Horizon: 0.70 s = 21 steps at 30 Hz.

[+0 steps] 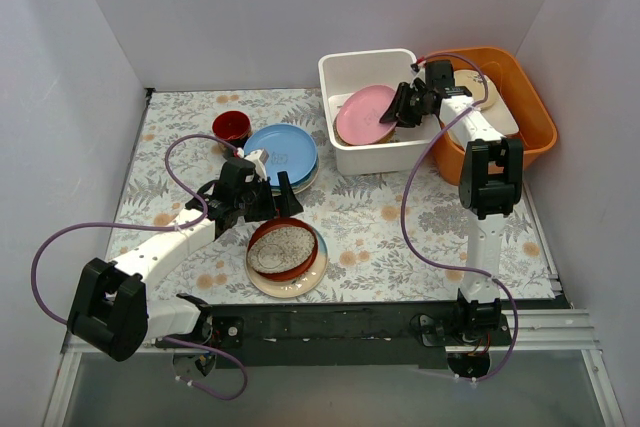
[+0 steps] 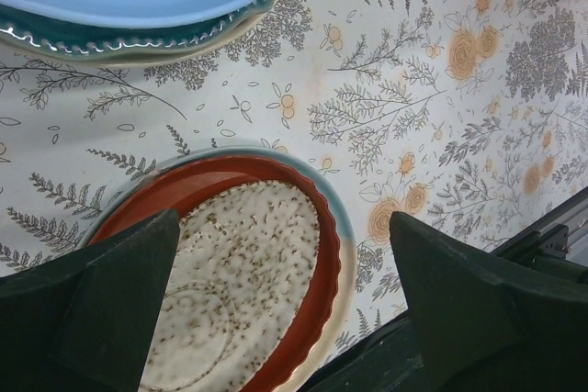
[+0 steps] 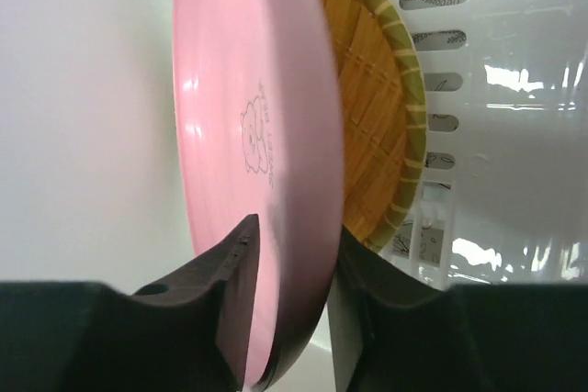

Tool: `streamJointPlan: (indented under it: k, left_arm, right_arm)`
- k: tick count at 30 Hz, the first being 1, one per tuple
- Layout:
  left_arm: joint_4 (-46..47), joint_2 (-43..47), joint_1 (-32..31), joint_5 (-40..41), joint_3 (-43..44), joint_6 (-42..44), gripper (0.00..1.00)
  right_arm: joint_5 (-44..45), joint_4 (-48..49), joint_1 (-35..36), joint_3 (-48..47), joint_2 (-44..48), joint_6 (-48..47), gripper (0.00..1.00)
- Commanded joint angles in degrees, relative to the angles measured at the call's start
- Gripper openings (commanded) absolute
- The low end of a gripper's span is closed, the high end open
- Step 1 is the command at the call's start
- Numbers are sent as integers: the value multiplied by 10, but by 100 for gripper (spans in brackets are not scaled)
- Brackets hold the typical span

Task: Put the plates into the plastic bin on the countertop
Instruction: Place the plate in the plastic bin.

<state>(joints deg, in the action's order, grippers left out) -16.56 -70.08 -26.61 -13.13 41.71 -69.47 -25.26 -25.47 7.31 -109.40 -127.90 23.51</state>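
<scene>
Tilted pink plate is inside plastic bin, yellow woven plate right behind it. Right hand straddles pink plate's rim, one finger at each face; pinching or slack, cannot tell. Red-brown plate with speckled dish lies on bench, light blue plate stack near it. Left hand spread wide, hovers over red-brown plate.
</scene>
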Motion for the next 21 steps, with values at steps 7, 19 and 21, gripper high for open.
streamJointPlan:
  k: [7, 19, 21]
  left_arm:
    - [14, 5, 2, -16, -6, 4, 98]
    - [15, 4, 2, -15, -6, 5, 98]
    - [14, 2, 2, -15, -7, 4, 98]
  right_arm:
    - [71, -37, 19, -34, 73, -43, 77]
    - [117, -2, 38, -16, 167, -56, 98]
    - [121, 9, 38, -1, 178, -57, 98]
